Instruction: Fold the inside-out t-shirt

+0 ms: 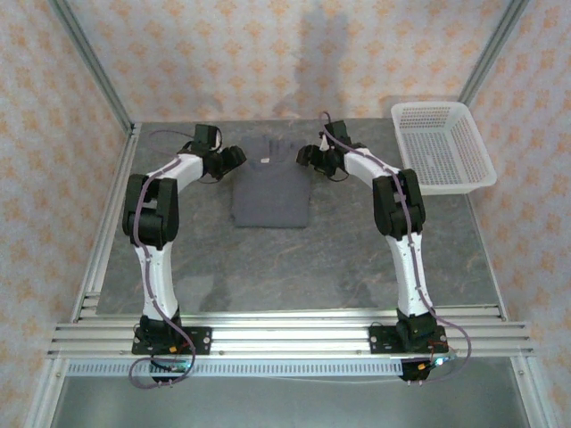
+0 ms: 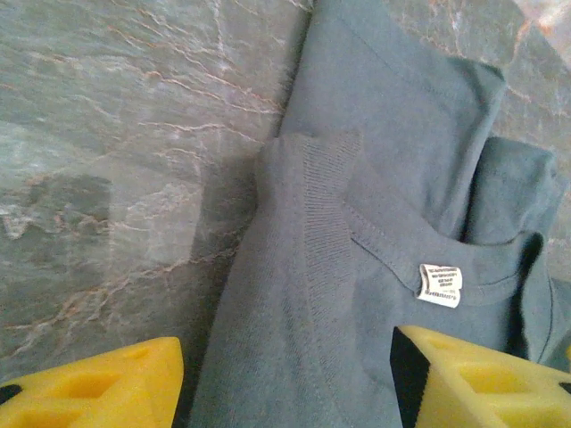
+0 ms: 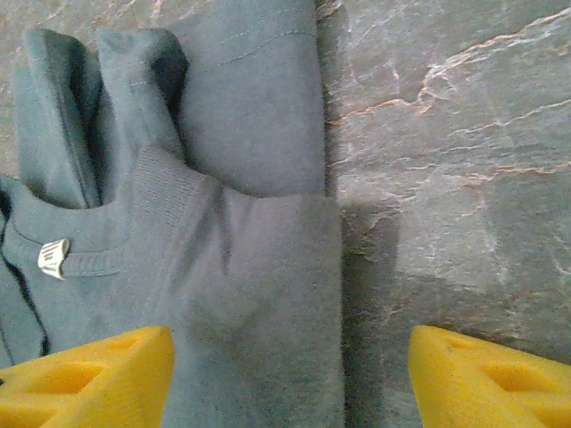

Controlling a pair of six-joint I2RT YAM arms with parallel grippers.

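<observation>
The inside-out t-shirt (image 1: 270,192) lies folded into a narrow dark slate-grey rectangle at the back middle of the table, collar end farthest from the arm bases. My left gripper (image 1: 234,159) hovers at its far left corner and my right gripper (image 1: 308,159) at its far right corner. In the left wrist view the yellow fingers (image 2: 98,388) stand wide apart over the shirt's (image 2: 357,223) left edge, near the white label (image 2: 441,285); the left gripper (image 2: 290,388) is open and holds nothing. The right gripper (image 3: 290,383) is also open, straddling the shirt's (image 3: 232,267) right edge without gripping it.
A white mesh basket (image 1: 442,147) stands at the back right of the grey marbled table (image 1: 357,259). Metal frame posts (image 1: 94,67) rise at the back corners, and an aluminium rail (image 1: 285,339) runs along the near edge.
</observation>
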